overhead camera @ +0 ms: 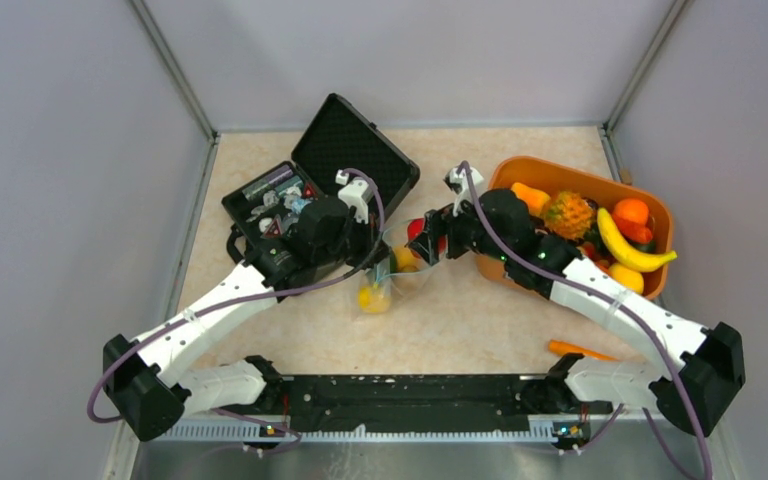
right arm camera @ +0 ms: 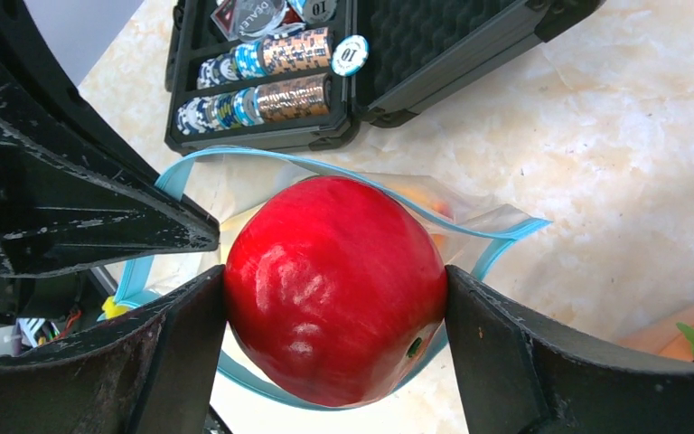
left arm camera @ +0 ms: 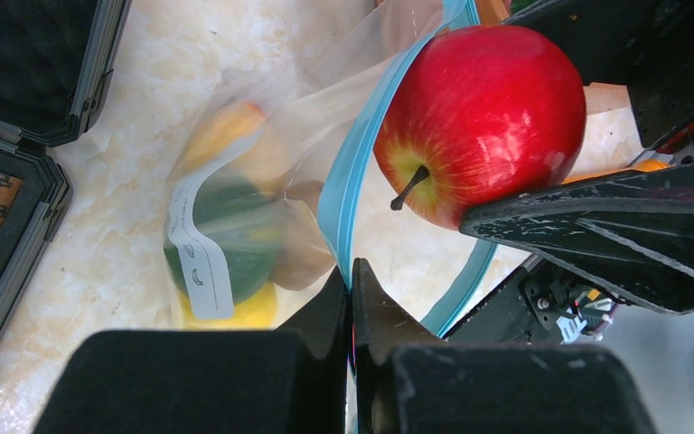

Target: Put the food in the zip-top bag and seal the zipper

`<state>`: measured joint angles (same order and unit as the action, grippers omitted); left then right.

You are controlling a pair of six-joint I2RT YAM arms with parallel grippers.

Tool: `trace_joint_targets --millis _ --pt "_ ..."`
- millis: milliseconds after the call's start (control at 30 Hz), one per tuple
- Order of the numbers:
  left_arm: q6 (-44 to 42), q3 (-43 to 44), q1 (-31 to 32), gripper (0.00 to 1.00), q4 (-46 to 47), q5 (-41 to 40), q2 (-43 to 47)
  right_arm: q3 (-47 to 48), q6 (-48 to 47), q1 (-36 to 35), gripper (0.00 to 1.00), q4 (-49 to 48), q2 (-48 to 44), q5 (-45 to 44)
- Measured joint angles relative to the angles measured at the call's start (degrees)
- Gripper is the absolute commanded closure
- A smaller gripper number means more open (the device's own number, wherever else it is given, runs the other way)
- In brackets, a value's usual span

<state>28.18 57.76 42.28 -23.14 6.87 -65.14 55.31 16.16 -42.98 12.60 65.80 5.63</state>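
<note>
**Apple at the bag mouth: go deeper before letting go**

Top view: the right jaws carry the red apple [overhead camera: 417,229] at the mouth of the zip-top bag [overhead camera: 388,282]. The bag is held up between the black case [overhead camera: 355,140] and the orange basket [overhead camera: 582,178].

Left wrist: the left jaws are shut tight on the bag's edge beside the zipper [left arm camera: 348,181], propping the mouth open. Yellow and green food [left arm camera: 235,244] lies inside. The white label [left arm camera: 201,262] bears only small marks that cannot be read.

Right wrist: the right jaws stand wide, both fingers pressed against the apple's sides, with the teal strip looping beneath. The apple should be lowered well past that strip before it is released, or it may roll out. A chip [right arm camera: 350,54] in the case reads "10"; another shows "DEALE".
</note>
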Motion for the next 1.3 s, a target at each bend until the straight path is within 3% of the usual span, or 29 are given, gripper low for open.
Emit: trace_joint_targets --millis 200,500,767,1000,1300 --pt "0.0 0.0 0.0 1.0 0.0 0.0 0.0 -0.9 0.2 0.0 0.13 -1.4 -3.2 -0.1" --pt "0.3 0.3 0.0 1.0 0.0 0.8 0.0 -1.6 0.7 0.0 0.18 -4.0 -2.8 0.7" --pt "0.5 0.3 0.0 1.0 0.0 0.5 0.0 -1.7 3.9 0.0 0.22 -0.3 -6.4 -8.1" --pt "0.6 0.3 0.0 1.0 0.0 0.4 0.0 -1.8 8.9 0.0 0.38 7.2 -12.3 -13.1" --pt "0.7 0.3 0.0 1.0 0.0 0.4 0.0 -9.4 18.1 0.0 0.74 6.4 -4.0 -8.1"
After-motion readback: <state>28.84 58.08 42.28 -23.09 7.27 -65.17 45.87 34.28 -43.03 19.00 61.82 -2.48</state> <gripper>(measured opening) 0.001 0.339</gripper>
